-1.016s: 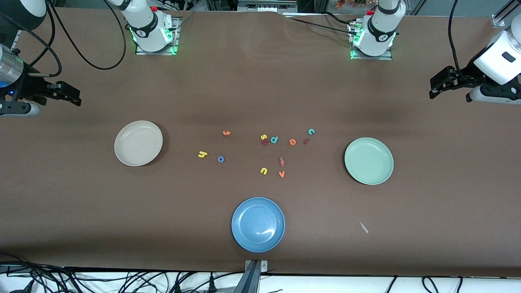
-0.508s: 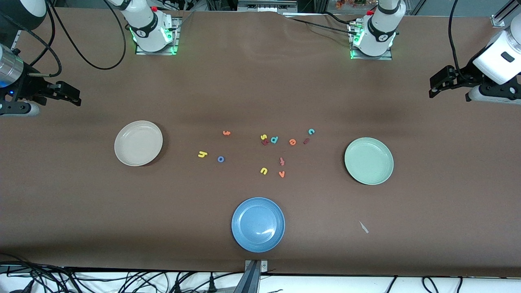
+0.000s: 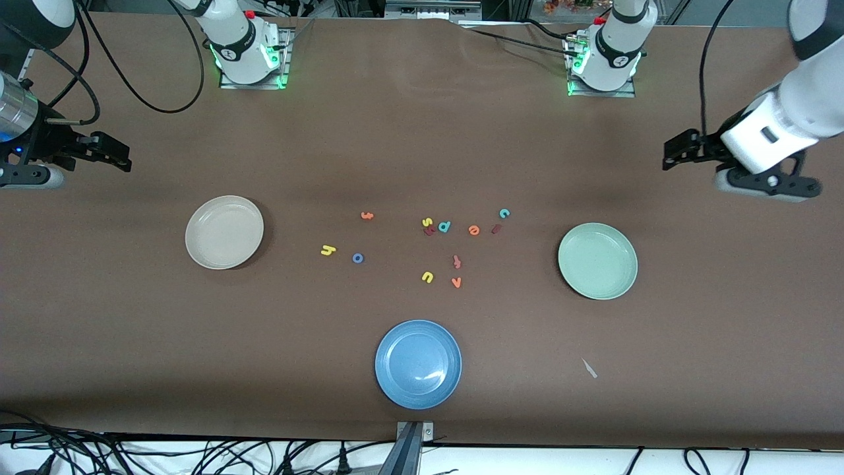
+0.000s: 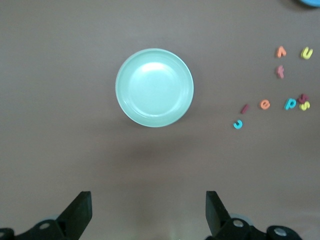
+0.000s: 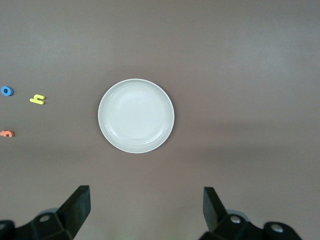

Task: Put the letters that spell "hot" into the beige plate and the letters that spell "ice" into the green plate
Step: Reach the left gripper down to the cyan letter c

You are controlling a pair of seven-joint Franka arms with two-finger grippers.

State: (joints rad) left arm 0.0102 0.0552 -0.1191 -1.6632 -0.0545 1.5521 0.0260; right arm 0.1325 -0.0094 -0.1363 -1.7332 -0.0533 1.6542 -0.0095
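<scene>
My left gripper [image 3: 672,155]: jaws apart, empty, over the table's left-arm end.
Teal c [image 3: 504,213]: mid-table, toward the right arm's end from it; green plate [image 3: 620,284] nearer.
My right gripper [image 3: 122,158]: apart, waiting.

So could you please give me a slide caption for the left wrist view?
Open left gripper above the empty green plate, with scattered letters beside it on the brown table.

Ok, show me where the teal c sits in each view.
Front view: teal c, farther from the camera than the green plate, toward the letter cluster.
Left wrist view: teal c, beside the green plate.
Right wrist view: not in it.
Shared landmark: the green plate.
</scene>
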